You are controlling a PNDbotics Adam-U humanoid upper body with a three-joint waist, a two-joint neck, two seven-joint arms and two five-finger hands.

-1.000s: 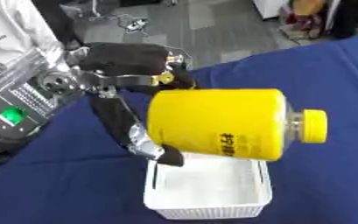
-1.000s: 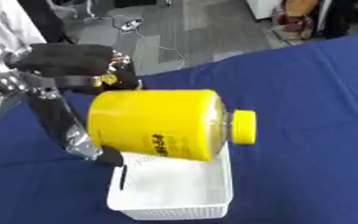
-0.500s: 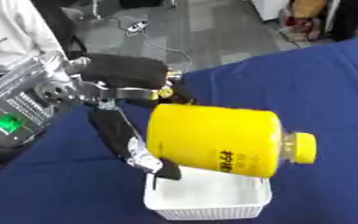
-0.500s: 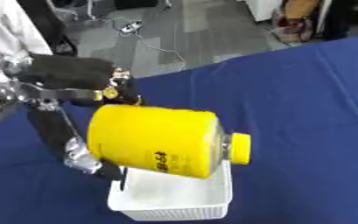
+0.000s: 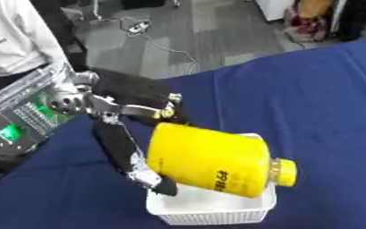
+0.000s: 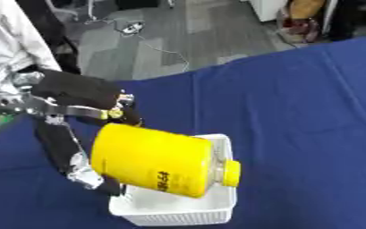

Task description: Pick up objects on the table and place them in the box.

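yellow jar (image 5: pixel 213 164) sideways over white box (image 5: pixel 209 210), cap rightward, left hand (image 5: pixel 127 112) fingers around it

Lab or workshop: grey carpet tiles (image 5: pixel 217 31), loose floor cables (image 5: pixel 151 38).

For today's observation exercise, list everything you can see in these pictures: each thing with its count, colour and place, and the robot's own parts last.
Jar: one, yellow with a yellow cap, lying on its side over the box, held from its base end.
Box: one, white, low on the table, under the jar.
Table: one, covered in blue cloth.
Floor: grey, beyond the table, a cable across it.
Left hand: one, black with silver joints, curled round the jar.
Right hand: not in view.
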